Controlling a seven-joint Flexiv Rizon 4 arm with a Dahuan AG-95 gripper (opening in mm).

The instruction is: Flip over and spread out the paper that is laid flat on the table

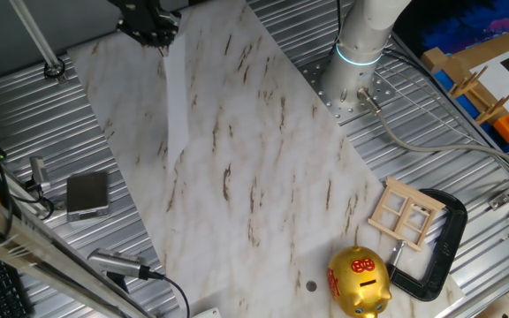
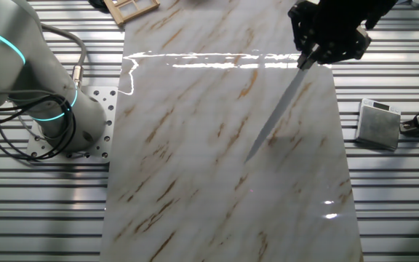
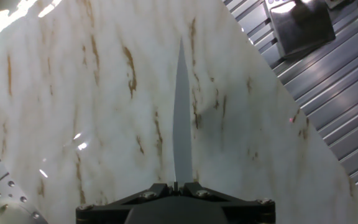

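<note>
The paper hanging edge-on from my hand, fingers clamped on its top edge, lifted over the surface, far-left side in one fixed view.

Pale grey arm with a glowing cyan ring, looped black cables, and matte black gripper bearing screws.

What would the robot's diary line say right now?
gripper: shut on paper | paper: lifted, hanging edge-on over table | flip: underway, not spread
</note>
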